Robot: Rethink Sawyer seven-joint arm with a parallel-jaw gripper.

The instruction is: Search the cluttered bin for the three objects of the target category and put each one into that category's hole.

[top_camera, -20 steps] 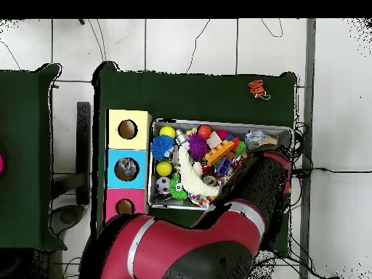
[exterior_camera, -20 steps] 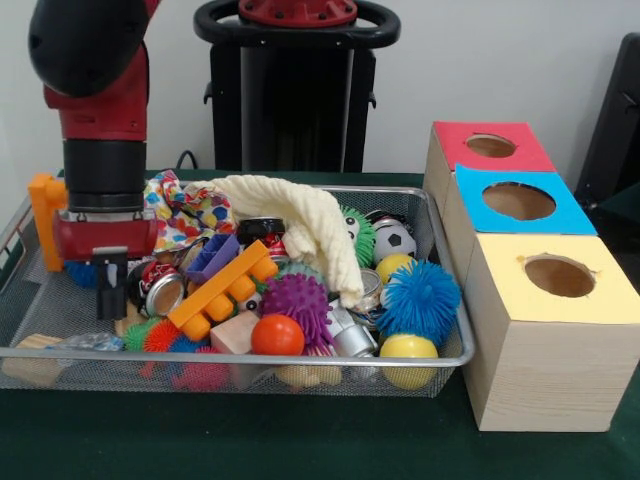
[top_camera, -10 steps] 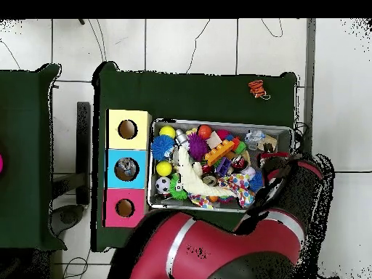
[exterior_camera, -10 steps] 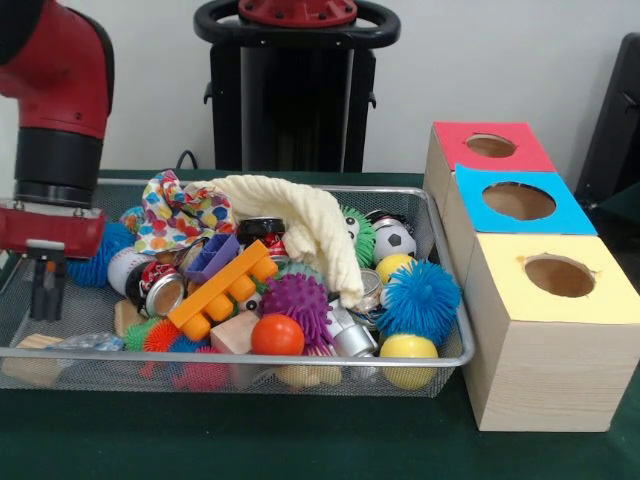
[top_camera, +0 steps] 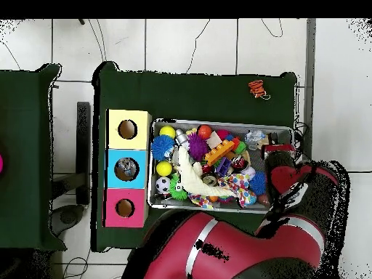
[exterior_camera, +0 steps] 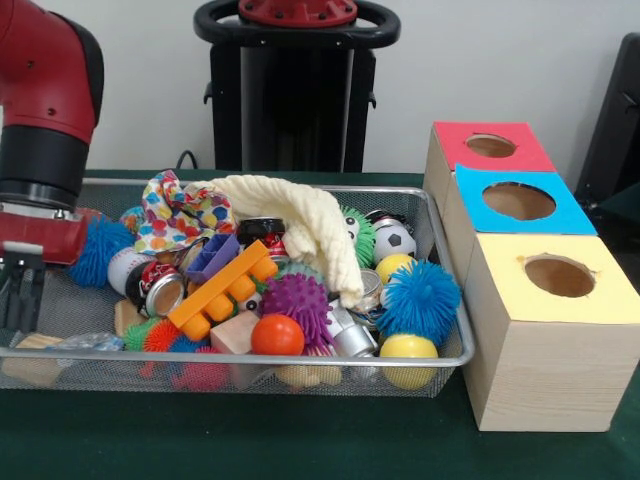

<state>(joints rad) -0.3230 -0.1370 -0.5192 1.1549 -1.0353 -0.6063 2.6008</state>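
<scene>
Bin (exterior_camera: 440, 345) still crowded; target category not stated, so judging by type. Spiky balls, e.g. blue one (exterior_camera: 420, 298) by the bin's box-side wall, look soft and light: pinch across the body. Cans (exterior_camera: 160, 290) look rigid and slick: grip across the sides. Tool (exterior_camera: 22, 290) hangs at the bin's opposite end, empty; finger gap cannot be told. Boxes (exterior_camera: 545, 330) with holes beside the bin.

No text, label or number can be read anywhere.
</scene>
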